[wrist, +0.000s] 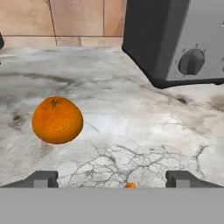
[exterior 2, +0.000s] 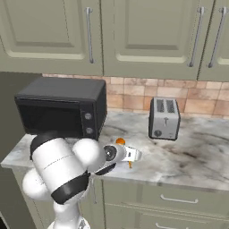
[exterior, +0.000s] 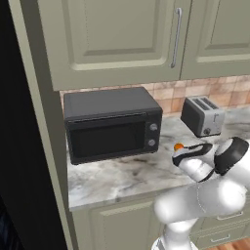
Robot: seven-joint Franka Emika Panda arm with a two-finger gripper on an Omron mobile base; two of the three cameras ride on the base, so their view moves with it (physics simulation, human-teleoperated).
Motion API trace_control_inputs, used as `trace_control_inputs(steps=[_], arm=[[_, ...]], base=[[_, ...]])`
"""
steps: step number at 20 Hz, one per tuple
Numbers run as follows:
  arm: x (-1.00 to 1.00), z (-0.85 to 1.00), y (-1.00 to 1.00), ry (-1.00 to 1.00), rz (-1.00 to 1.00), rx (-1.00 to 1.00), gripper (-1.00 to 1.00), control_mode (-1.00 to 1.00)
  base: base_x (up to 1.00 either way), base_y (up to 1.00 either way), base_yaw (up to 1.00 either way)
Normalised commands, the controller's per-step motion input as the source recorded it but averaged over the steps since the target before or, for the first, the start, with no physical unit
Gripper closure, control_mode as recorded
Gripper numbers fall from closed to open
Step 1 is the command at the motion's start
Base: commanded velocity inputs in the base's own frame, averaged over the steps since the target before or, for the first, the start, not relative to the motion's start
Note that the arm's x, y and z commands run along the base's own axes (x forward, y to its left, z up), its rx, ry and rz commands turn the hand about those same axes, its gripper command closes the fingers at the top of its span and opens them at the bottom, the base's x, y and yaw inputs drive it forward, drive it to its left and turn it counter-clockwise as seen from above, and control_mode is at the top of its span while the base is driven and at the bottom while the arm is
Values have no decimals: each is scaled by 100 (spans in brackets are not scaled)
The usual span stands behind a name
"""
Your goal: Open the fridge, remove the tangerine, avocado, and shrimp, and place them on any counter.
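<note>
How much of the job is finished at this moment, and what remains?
Done: the round orange tangerine lies on the grey-white marbled counter, near the silver toaster. A tiny orange piece, possibly the shrimp, lies there too. In hand: nothing; the end effector is open. Left: the avocado.

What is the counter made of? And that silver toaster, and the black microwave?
The counter looks like polished stone, maybe marble: grey-white with dark veins. The toaster looks like brushed metal, silvery grey with a dull sheen. The microwave seems to be matte black metal or plastic with a dark, glassy door; the picture leaves that open.
</note>
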Motion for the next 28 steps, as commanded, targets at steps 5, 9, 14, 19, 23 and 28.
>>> trace_control_inputs(steps=[5,9,14,19,23,28], arm=[[-80,100,-11,-11,0,0,-100,-100],[-31,100,0,-4,0,0,-100,-100],[-29,100,0,3,0,4,-100,-100],[-61,99,13,25,0,13,-100,-100],[-92,33,43,19,0,6,-100,-100],[-75,-12,53,14,0,0,-100,-100]], base=[[0,0,0],[0,0,0],[0,0,0],[0,0,0],[0,0,0],[0,0,0]])
